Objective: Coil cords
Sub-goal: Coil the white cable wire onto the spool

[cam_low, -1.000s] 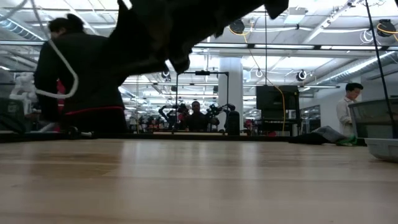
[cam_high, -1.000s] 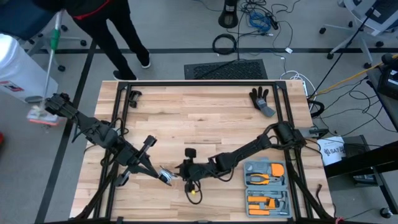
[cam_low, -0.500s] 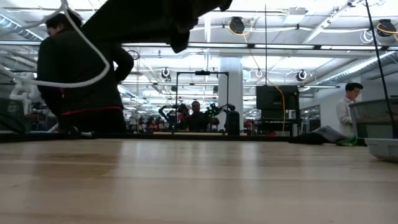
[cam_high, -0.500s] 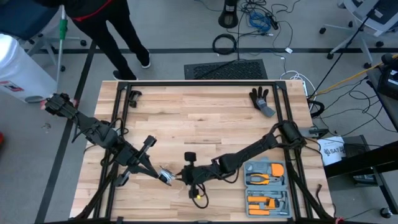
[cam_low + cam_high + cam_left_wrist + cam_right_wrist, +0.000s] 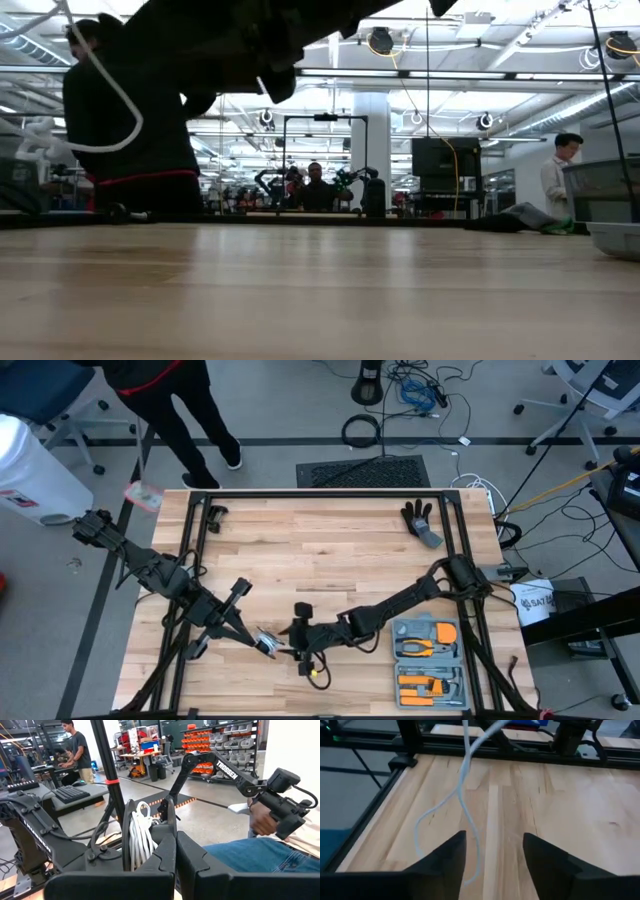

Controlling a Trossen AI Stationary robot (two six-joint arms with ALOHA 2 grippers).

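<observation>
Left tool (image 5: 175, 855): clenched on reel (image 5: 142, 837) wound with white cord (image 5: 141, 840), near counter (image 5: 330, 550) front edge | Right tool (image 5: 492, 852): released, fingers astride hanging cord loop, just beside left tool | Bare boards beyond toward frame rail (image 5: 485, 747)

The white cord (image 5: 465, 795) runs out past the right wrist view's edge.

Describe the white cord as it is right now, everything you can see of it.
The white cord is thin and string-like. Part of it is wound in tight loops on a black reel clamped in the shut left gripper. A loose tail hangs in a slack curve over the wooden table, running between the open right gripper's fingers, apparently unpinched.
</observation>
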